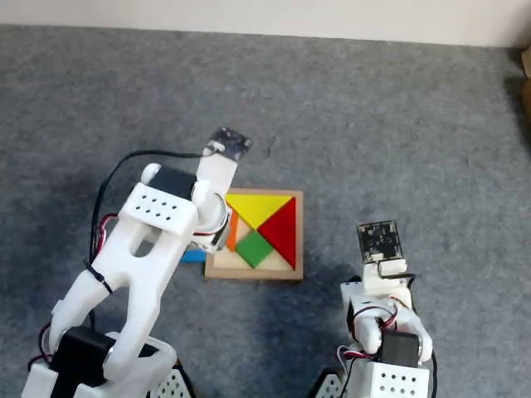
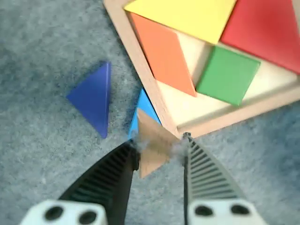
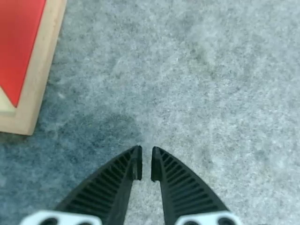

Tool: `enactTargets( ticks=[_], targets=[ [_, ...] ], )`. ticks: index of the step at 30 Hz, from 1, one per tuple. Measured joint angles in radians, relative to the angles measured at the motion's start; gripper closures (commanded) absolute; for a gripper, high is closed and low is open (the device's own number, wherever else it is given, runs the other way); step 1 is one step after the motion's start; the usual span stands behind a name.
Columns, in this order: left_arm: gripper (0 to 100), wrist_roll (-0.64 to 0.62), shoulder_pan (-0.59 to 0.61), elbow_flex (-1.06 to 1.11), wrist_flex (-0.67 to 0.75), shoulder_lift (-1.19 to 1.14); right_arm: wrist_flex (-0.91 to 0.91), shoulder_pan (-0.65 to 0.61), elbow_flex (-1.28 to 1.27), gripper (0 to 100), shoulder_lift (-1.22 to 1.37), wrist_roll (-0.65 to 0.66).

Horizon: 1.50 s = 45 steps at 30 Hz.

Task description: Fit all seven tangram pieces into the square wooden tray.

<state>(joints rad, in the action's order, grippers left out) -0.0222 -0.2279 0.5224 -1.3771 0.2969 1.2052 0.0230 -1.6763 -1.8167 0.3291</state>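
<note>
The left arm (image 1: 149,240) is stretched forward from the near left of the grey carpeted worktop (image 1: 415,124), with its wrist held over the left edge of the square wooden tray (image 1: 253,274). The right arm (image 1: 383,327) is folded back at the near right, well apart from the tray.

In the left wrist view, the left gripper (image 2: 159,146) is pointed down at a tray corner. A small tan wooden triangle (image 2: 151,140) is pinched between its black ribbed fingers (image 2: 119,171). The tan piece overlaps the tray's rim (image 2: 140,65) and a light blue triangle (image 2: 144,110) that lies on the worktop against the tray's outer side. Whether it touches either cannot be told. A dark blue triangle (image 2: 93,99) is seen flat on the worktop, near the tray but apart from it.

Four pieces are laid inside the tray: a large yellow triangle (image 1: 259,207), a large red triangle (image 1: 284,232), a green square (image 1: 255,247) and an orange parallelogram (image 1: 233,230). Bare wood is left along the near edge.

In the right wrist view, the right gripper (image 3: 146,164) is held over bare worktop. Its fingers (image 3: 124,180) are drawn almost together around nothing, with only a thin slit between the tips. A tray corner and part of the red triangle are seen beyond them.
</note>
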Motion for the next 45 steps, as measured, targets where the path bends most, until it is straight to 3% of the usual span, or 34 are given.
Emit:
enactTargets(
  ticks=[11, 21, 30, 45],
  targets=[
    [96, -0.149, 0.000, -0.068, -0.002, 0.000, 0.000, 0.000, 0.000, 95.0, 0.000, 0.000],
    [96, -0.160, 0.000, -0.072, -0.002, -0.003, 0.000, 0.000, 0.000, 95.0, 0.000, 0.000],
    [96, -0.160, -0.049, -0.239, -0.011, -0.256, 0.000, 0.000, 0.000, 95.0, 0.000, 0.000],
    [96, -0.342, -0.051, -0.405, -0.011, -0.483, 0.000, 0.000, 0.000, 95.0, 0.000, 0.000]
  ],
)
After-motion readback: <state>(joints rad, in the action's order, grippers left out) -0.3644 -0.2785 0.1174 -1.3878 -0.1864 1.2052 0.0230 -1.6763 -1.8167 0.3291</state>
